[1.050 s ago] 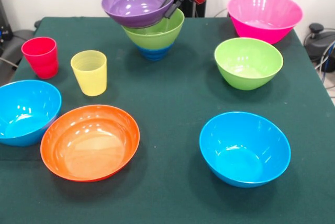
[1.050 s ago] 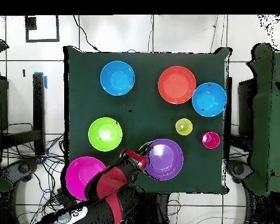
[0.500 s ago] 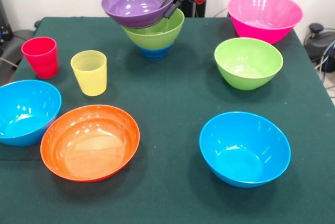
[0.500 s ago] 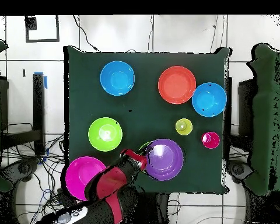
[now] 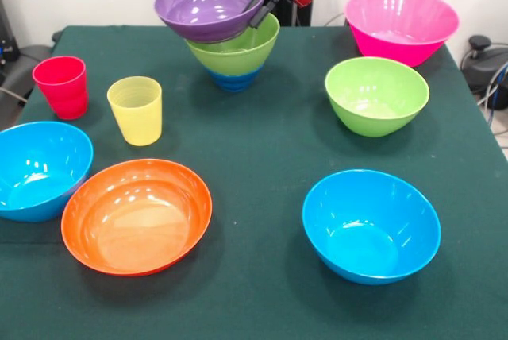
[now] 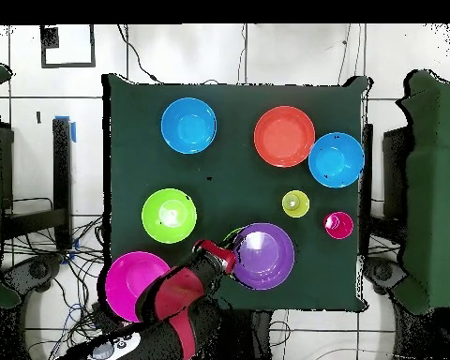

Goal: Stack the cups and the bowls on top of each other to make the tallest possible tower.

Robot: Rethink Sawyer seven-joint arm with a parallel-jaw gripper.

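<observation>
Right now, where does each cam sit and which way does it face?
Front view: sits across the table from the robot, looks over the green table toward it; only the red hand shows, at the purple bowl.
Overhead view: above, looking straight down; the arm enters from the bottom, hand at the purple bowl.
Shared: the stack, pink bowl, both cups.

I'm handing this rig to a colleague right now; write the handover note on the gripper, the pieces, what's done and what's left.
Gripper: shut on the purple bowl's rim, holding it tilted atop the tower.
Tower: small dark blue bowl lowest, lime green bowl in it, purple on top, not level.
Loose on the table: red cup, yellow cup, orange bowl, two light blue bowls, second lime green bowl, pink bowl.
Left: seat purple, release, stack the rest.
</observation>
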